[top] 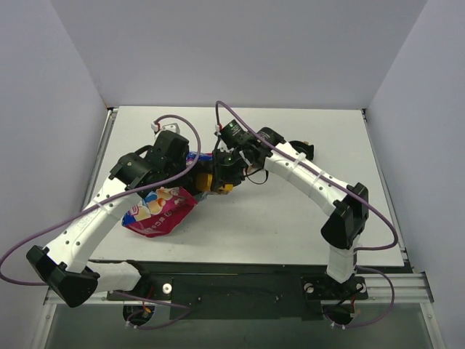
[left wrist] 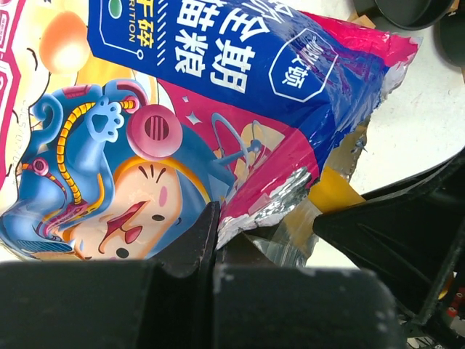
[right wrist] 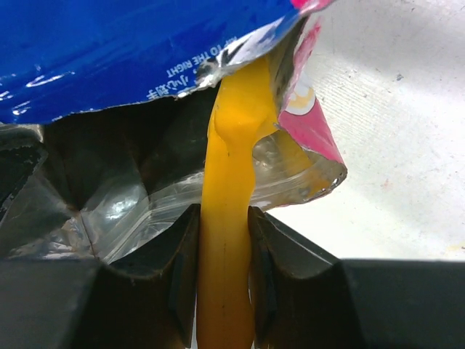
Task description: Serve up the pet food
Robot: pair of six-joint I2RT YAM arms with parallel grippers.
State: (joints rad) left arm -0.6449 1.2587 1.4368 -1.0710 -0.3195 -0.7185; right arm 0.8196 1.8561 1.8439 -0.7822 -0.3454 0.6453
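White tabletop, closed in by plain pale walls on three sides; two arms reach in from the lower edge of the overhead view and meet left of centre. Entry one: pet food bag, glossy, magenta-edged, cartoon-printed front with a blue panel, lying slanted at centre left of the overhead view, partly under the left arm, its open mouth turned toward the upper right. Entry two: left hand, fingers pressed together and pinching the bag's silver-lined edge at the mouth; the bag fills the upper left of that wrist view, directly ahead of the fingers. Entry three: right hand, partly closed, both fingers clamped on the handle of a yellow-orange scoop, which stands between them and runs up the frame. The scoop's far end passes into the bag's mouth, under the blue foil lip and beside a clear inner lining. The bag's mouth lies just ahead of the right hand, touching the scoop.
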